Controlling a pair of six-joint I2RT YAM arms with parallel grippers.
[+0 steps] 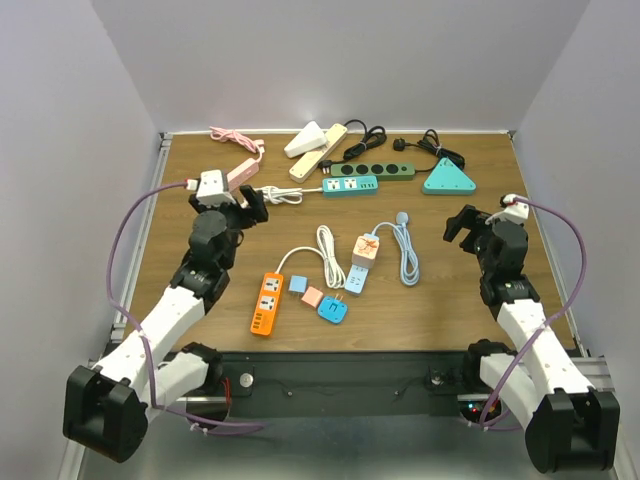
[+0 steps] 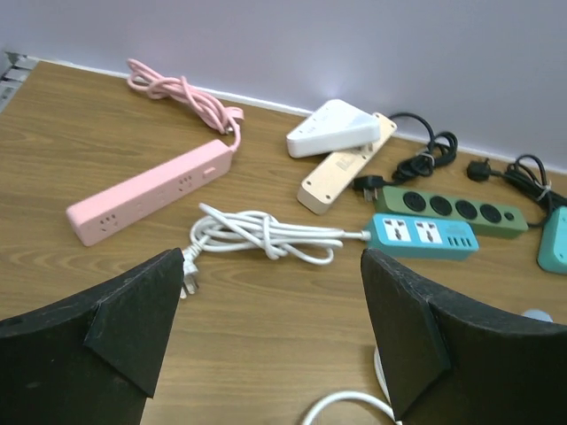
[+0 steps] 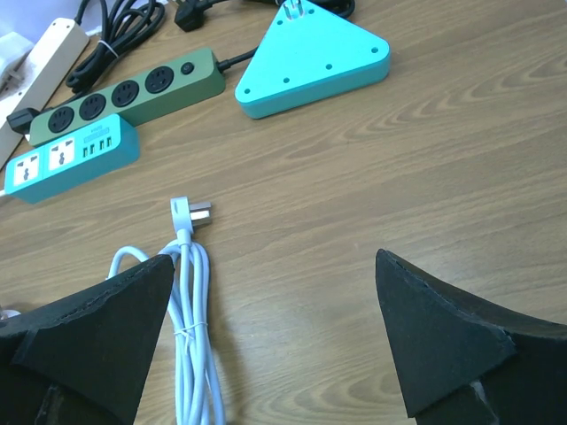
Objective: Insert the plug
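Both grippers are open and empty, hovering above the wooden table (image 1: 440, 290). My left gripper (image 1: 243, 203) (image 2: 270, 283) is at the back left. Just beyond it lie a white plug (image 2: 189, 271) and its coiled white cord (image 2: 266, 232), which runs to a teal power strip (image 1: 350, 185) (image 2: 423, 235). My right gripper (image 1: 463, 225) (image 3: 275, 266) is at the right. A light blue plug (image 3: 190, 211) (image 1: 402, 217) on a bundled light blue cable (image 3: 190, 336) lies by its left finger. An orange power strip (image 1: 267, 303) with a white cord lies near the front.
At the back lie a pink strip (image 1: 240, 170) (image 2: 146, 190), a white triangular strip (image 1: 305, 140), a beige strip (image 1: 318, 152), a dark green strip (image 1: 378, 172) (image 3: 124, 96) and a teal triangular socket (image 1: 449, 179) (image 3: 312, 55). A cube socket (image 1: 365, 247) and small adapters (image 1: 333, 311) sit mid-table.
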